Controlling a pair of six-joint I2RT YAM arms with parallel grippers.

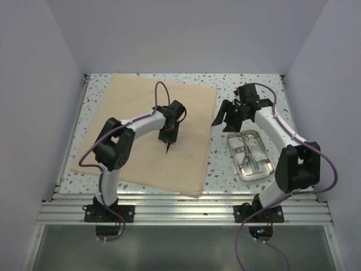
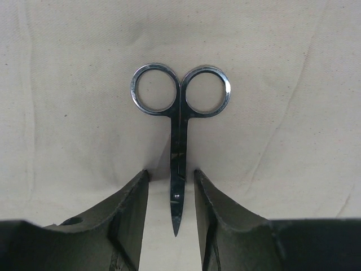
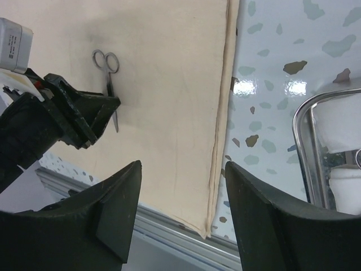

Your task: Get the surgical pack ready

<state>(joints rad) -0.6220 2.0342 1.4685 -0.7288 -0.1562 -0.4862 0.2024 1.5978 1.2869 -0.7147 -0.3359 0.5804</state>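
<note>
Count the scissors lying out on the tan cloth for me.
1. The scissors lie flat on the cloth, blades between the open jaws of the left gripper. Other instruments in the steel tray are too small to identify.

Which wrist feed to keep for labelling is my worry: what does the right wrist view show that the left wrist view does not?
Only right wrist: the steel tray, the speckled table and the hemmed edge of the tan cloth. Only left wrist: clear gaps between both fingers of the left end effector and the closed blades of the scissors. Both: the scissors lying on the tan cloth at the left end effector.
</note>
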